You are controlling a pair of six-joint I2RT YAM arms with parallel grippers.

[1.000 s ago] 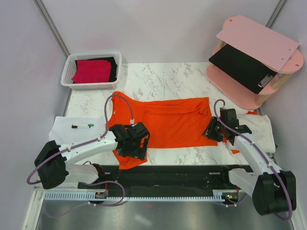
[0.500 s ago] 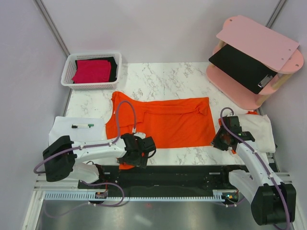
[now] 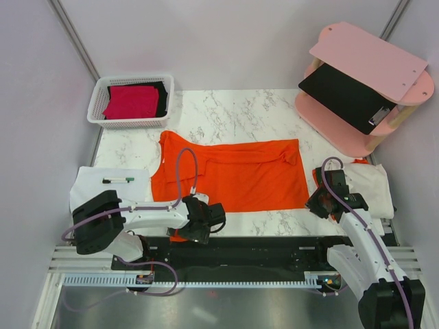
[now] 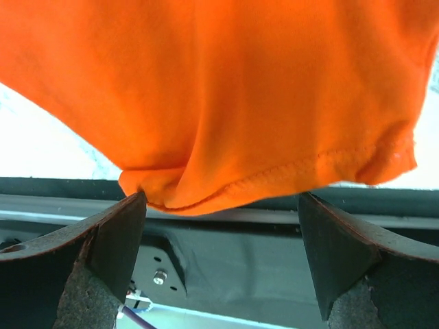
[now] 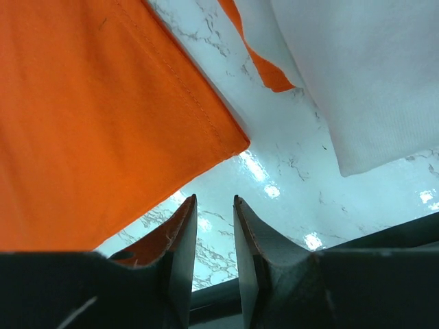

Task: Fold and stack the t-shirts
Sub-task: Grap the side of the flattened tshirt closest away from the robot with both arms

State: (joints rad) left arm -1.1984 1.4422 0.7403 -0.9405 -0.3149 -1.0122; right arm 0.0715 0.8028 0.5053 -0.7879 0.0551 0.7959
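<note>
The orange t-shirt point(image 3: 236, 175) lies spread across the counter point(image 3: 240, 113) middle, its hem reaching the near edge between the wide-apart left pincer point(image 4: 219, 226), while the right pincer point(image 5: 212, 236) looks nearly closed, empty.

**What's sitting on my marble table right now**

So the white marble table point(image 3: 240, 113) is carrying a fair bit. The orange t-shirt point(image 3: 233, 175) is lying spread flat across the middle, with one bunched corner hanging over the near edge by my left arm. A white basket point(image 3: 130, 103) is sitting at the far left corner. A pink two-tier stand point(image 3: 367, 86) is taking up the far right corner. A white cloth point(image 3: 110, 185) with a pen point(image 3: 118, 180) lying on it is resting at the left side, and another white cloth point(image 3: 374, 185) is lying on the right, covering a bit of orange fabric point(image 5: 264, 65).
</note>
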